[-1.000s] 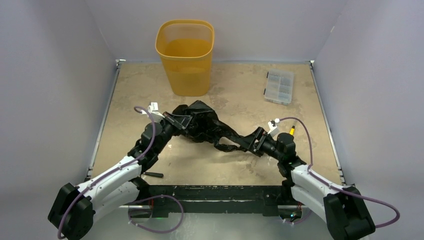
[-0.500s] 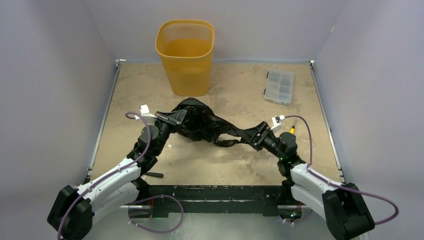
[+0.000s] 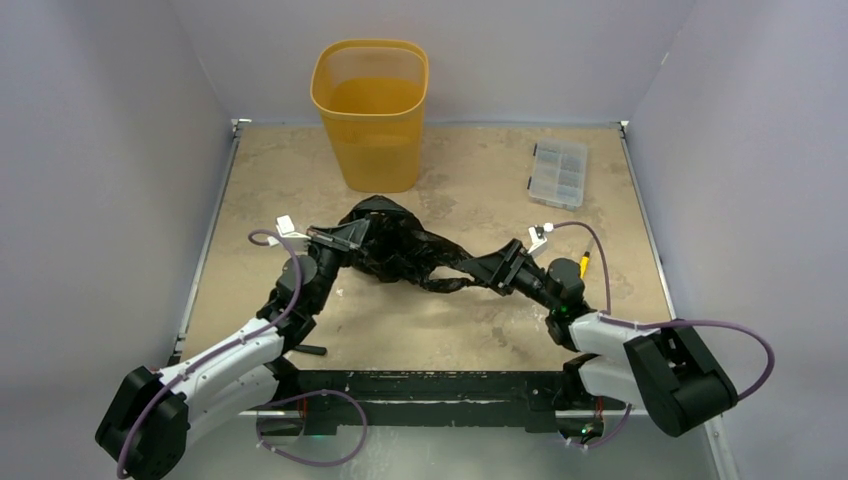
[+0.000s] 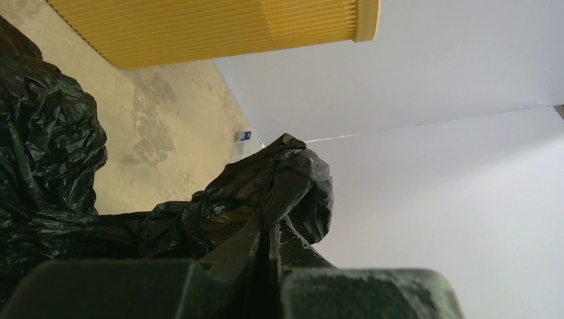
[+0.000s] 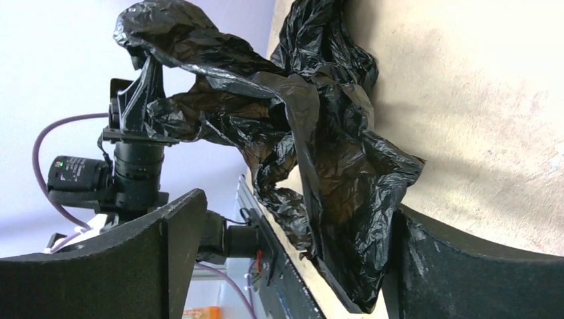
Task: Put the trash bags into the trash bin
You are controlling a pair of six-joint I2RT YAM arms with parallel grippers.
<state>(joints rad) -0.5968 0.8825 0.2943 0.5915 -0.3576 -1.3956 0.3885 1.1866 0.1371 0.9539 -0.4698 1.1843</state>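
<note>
The trash bag (image 3: 405,250), glossy black crumpled film, hangs stretched between both grippers over the middle of the table. My left gripper (image 3: 343,233) is shut on the bag's left end, and a bunched fold (image 4: 292,179) sticks out above its closed jaws (image 4: 279,222). My right gripper (image 5: 299,212) is open, its fingers either side of the bag's lower right fold (image 5: 346,199), which lies against the right finger (image 5: 452,266). In the top view this gripper (image 3: 492,268) meets the bag's right end. The orange-yellow trash bin (image 3: 370,105) stands upright at the back, beyond the bag.
A small clear plastic box (image 3: 558,172) lies at the back right. A small dark object (image 3: 308,350) lies by the table's near edge beside the left arm. Grey walls close in the table on three sides.
The left gripper has carried its end of the bag slightly left and toward the bin. The right gripper has pushed forward and left onto the bag's right end, its jaws narrowing slightly.
</note>
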